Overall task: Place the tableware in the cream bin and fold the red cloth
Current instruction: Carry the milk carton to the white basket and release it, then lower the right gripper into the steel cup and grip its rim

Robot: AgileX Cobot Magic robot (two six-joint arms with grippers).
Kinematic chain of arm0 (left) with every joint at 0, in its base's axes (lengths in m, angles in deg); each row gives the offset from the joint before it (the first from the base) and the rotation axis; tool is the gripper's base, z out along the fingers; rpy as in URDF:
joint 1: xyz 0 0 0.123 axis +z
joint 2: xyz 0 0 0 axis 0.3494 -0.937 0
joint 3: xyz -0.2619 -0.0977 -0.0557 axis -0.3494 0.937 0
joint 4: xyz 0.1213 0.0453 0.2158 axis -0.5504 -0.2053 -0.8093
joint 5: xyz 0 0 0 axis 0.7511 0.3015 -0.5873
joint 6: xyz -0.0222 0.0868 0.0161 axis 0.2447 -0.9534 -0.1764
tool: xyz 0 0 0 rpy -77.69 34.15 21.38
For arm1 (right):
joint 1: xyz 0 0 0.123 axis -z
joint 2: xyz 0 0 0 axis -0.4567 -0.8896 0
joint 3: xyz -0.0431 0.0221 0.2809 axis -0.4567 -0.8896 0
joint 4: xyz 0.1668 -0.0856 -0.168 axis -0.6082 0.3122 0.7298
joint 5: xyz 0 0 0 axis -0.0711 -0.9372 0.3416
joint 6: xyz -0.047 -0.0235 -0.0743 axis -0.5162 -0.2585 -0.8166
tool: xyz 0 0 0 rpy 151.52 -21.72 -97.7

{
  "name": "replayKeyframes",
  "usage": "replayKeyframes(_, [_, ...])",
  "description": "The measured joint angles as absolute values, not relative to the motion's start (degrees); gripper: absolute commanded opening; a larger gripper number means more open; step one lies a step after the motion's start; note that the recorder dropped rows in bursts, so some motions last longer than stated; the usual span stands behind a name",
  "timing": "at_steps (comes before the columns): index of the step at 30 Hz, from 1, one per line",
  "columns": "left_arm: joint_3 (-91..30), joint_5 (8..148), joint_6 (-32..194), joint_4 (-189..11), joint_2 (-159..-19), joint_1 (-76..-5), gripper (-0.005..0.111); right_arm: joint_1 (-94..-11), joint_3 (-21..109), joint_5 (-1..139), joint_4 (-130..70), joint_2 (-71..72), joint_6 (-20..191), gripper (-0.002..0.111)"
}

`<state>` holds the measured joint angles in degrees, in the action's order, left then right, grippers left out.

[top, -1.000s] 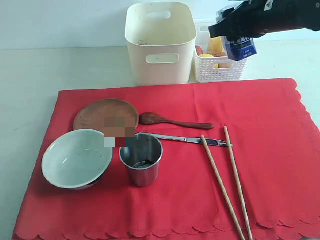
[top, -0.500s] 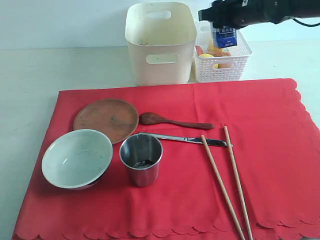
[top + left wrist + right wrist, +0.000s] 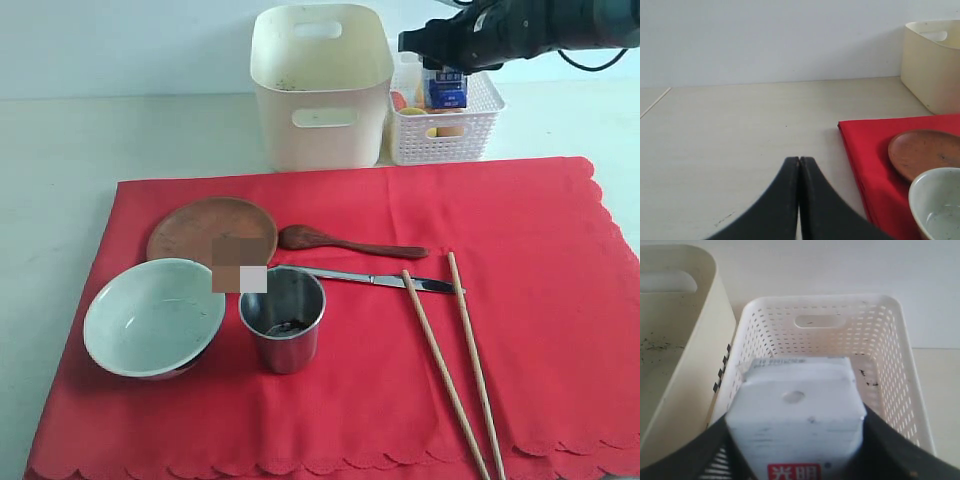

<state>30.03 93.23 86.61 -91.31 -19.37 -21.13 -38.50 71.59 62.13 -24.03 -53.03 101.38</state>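
Observation:
The red cloth [image 3: 350, 330] lies spread flat. On it rest the brown wooden plate [image 3: 205, 232], pale bowl [image 3: 150, 315], steel cup [image 3: 283, 318], dark wooden spoon [image 3: 345, 242], metal knife [image 3: 385, 281] and two chopsticks [image 3: 455, 355]. The cream bin [image 3: 320, 85] stands behind the cloth. My right gripper [image 3: 445, 75] is shut on the blue-white milk carton [image 3: 795, 415], held down inside the white lattice basket [image 3: 445, 125]. My left gripper [image 3: 799, 161] is shut on nothing, over bare table beside the cloth [image 3: 875, 155], plate [image 3: 922, 152] and bowl [image 3: 937, 202].
The white lattice basket [image 3: 885, 340] sits right beside the cream bin [image 3: 675, 340] and holds yellow and orange food [image 3: 415, 103]. Pale tabletop [image 3: 740, 130] stretches to the left of the cloth, with a white wall behind.
My right gripper has carried the milk carton leftward and down, from above the basket's right side into the basket. The tableware, cloth and left gripper have not moved.

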Motion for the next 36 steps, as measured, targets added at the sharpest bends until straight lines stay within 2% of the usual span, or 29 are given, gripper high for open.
replayKeyframes(7, [30.0, 93.2, 86.6, -91.3, -19.4, -21.1, 0.003, -38.5, 72.1, 62.1, -24.0, -53.0, 101.6, 0.073])
replayKeyframes(10, [30.0, 93.2, 86.6, -91.3, -19.4, -21.1, 0.003, -38.5, 72.1, 62.6, -24.0, -52.7, 101.8, 0.081])
replayKeyframes(16, [30.0, 93.2, 86.6, -91.3, -19.4, -21.1, 0.003, -38.5, 72.3, 61.7, -24.0, -50.2, 102.0, 0.082])
replayKeyframes(21, [30.0, 93.2, 86.6, -91.3, -19.4, -21.1, 0.003, -38.5, 72.3, 55.7, -24.1, -46.1, 102.0, 0.082])
replayKeyframes(32, [30.0, 93.2, 86.6, -91.3, -19.4, -21.1, 0.003, -38.5, 72.3, 34.9, -24.2, -34.8, 101.7, 0.081])
replayKeyframes(36, [30.0, 93.2, 86.6, -91.3, -19.4, -21.1, 0.003, -38.5, 72.3, 24.6, -32.9, -31.6, 91.3, 0.081])
